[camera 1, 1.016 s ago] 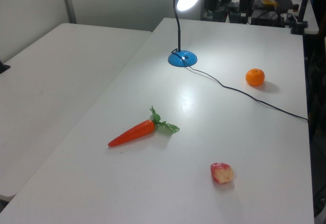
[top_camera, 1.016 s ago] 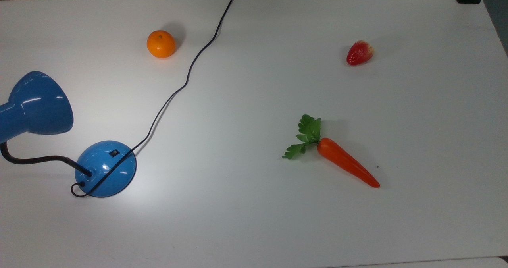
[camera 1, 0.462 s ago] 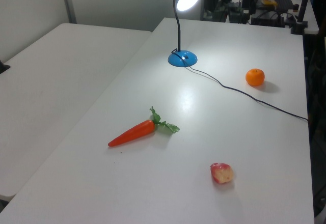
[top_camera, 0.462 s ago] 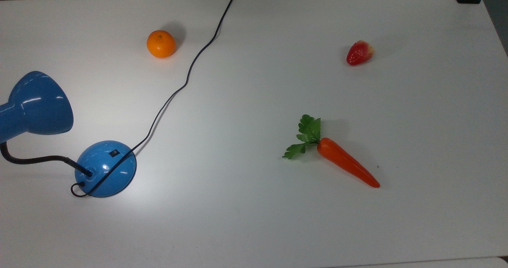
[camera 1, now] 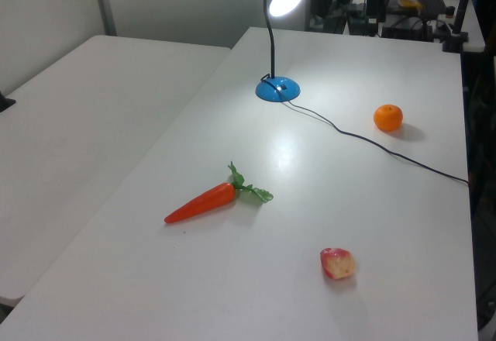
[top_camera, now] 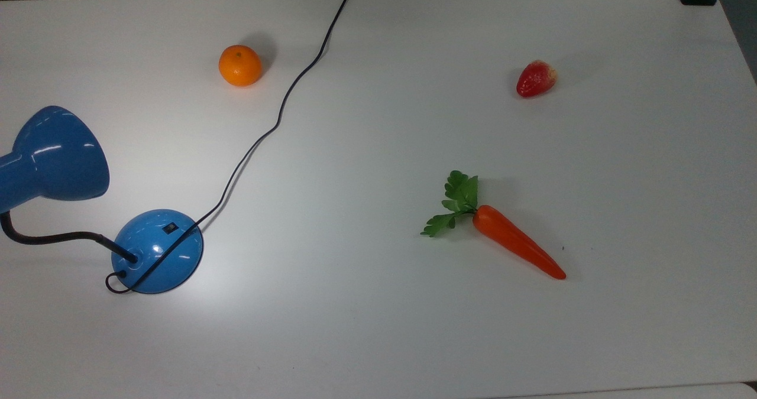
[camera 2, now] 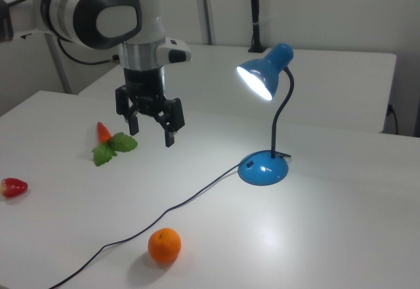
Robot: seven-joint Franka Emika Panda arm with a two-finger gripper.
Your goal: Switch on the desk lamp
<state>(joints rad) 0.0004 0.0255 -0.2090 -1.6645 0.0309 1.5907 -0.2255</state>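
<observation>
**Lamp lit, claw hanging apart above the table**

Light shines from the shade of the desk lamp point(camera 2: 266, 121), and we see its glow pooled on the white table point(top_camera: 378, 328) around the base. In the top view the lamp sits at about 8 o'clock on the table: its round blue base point(top_camera: 157, 251) near the edge, the black gooseneck point(top_camera: 47, 237) curling toward 9 o'clock, the bell-shaped shade point(top_camera: 56, 153) at about 10 o'clock from the base. We can make out the small black switch point(top_camera: 170, 228) on top of the dome. The thin cord point(top_camera: 278, 118) loops at the base, crosses the dome and snakes off toward 12 o'clock to the far table edge.

In the right view we find the gripper point(camera 2: 152, 131) hanging in the air, its two fingers spread apart and pointing down, holding nothing. It hovers at about 9 o'clock from the lamp, well apart from it, with the carrot point(camera 2: 111, 141) to its lower left.

Scattered on the table in the top view are an orange point(top_camera: 240, 65) at 11 o'clock, just beside the cord, a strawberry point(top_camera: 536, 79) at 1 o'clock, and the carrot point(top_camera: 508, 239) with green leaves near 4 o'clock.
</observation>
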